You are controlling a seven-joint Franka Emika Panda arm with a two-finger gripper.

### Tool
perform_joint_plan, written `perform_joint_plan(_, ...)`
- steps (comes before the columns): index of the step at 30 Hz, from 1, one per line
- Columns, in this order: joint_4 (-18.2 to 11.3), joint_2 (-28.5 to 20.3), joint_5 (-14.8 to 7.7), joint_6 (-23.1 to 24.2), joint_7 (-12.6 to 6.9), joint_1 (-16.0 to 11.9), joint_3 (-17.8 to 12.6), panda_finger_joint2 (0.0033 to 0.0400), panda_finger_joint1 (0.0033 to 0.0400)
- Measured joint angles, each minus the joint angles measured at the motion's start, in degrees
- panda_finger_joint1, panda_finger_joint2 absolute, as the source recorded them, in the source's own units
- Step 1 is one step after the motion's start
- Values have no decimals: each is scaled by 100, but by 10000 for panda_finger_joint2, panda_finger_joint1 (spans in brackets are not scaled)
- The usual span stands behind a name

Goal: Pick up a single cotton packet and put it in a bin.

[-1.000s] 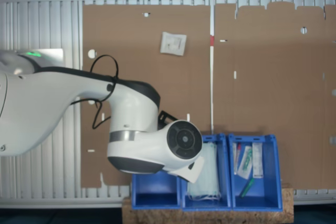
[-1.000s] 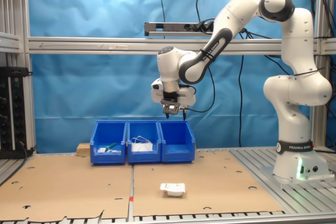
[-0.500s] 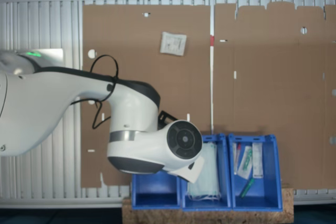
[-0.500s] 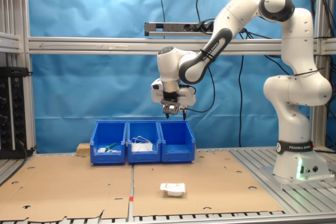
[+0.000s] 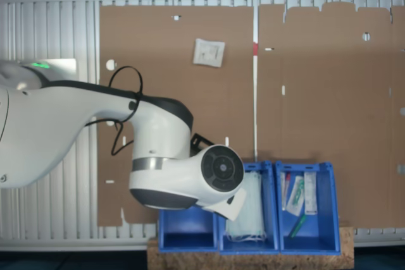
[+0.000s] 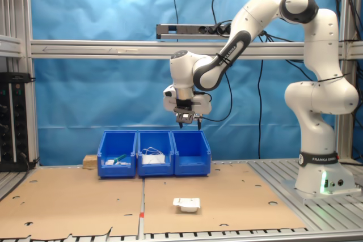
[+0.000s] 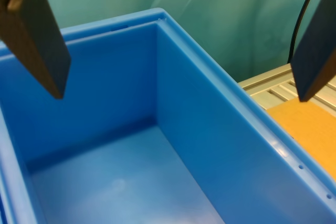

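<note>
Hovering my gripper (image 6: 187, 120), jaws apart and empty, above the bin (image 6: 191, 152); cotton packet (image 6: 187, 204) lies well below on the tabletop, toward the second exterior view's camera.

Slatted metal desk (image 6: 317, 211) covered by brown cardboard sheets (image 6: 74, 196), a cotton packet (image 6: 187, 204) laid on the cardboard, three blue bins (image 6: 154, 152) set at the back edge

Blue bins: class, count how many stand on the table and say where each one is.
3, joined in a row: the bin under the gripper, a middle bin holding masks, and an end bin with slim wrapped items.
</note>
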Motion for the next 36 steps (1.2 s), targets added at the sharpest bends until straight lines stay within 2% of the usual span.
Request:
perform_joint_plan(27,0,-2,0,0,0,3,0,400,400)
perform_joint_plan(36,9,-137,0,0,0,68,8,400,400)
